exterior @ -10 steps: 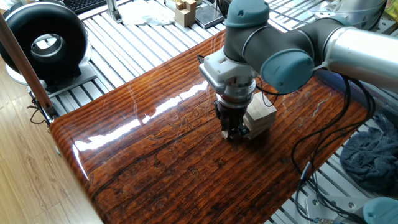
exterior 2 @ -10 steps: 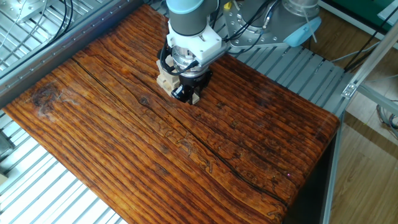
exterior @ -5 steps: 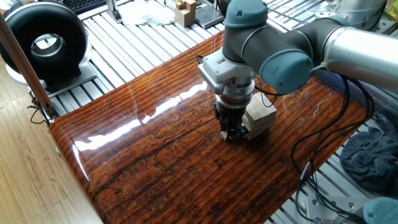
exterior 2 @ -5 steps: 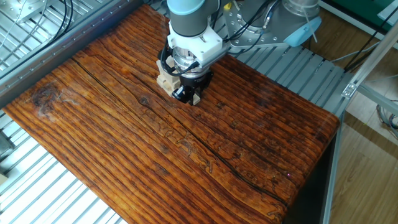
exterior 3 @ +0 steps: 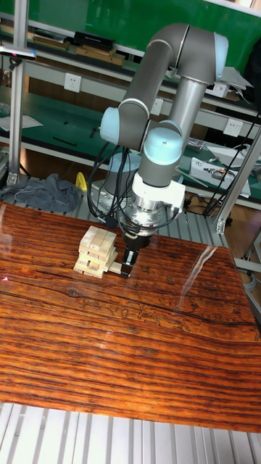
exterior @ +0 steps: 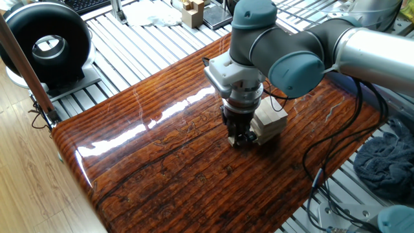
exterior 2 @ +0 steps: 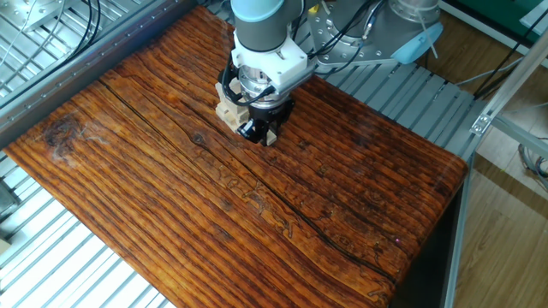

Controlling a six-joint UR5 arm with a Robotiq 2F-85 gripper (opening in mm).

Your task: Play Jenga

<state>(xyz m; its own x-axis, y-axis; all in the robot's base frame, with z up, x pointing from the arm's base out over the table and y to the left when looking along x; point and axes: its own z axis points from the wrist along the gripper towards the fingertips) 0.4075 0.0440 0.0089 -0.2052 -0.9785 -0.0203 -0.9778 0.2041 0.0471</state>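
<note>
The robot's black two-finger gripper (exterior 3: 127, 265) is pointing straight down at the glossy, dark-grained wooden table (exterior 3: 145, 348), with its tips almost touching the surface. In the tall fixed view it is sitting at the right side of the Jenga tower (exterior 3: 97, 252), level with the lowest layers, and a pale block end (exterior 3: 114, 267) is sticking out of the tower's base right against the fingers. Whether the fingers are pinching that block or merely standing beside it cannot be told.

The tower is standing a few crosswise layers high, toward the far side of the table, and its upper layers are looking slightly uneven. In one fixed view its top and side are showing beside the gripper (exterior: 237, 137).

The grey and blue UR5 arm (exterior 3: 161, 94) is rising behind the tower. A grey cloth (exterior 3: 43, 194) is lying beyond the table's far left corner.
</note>
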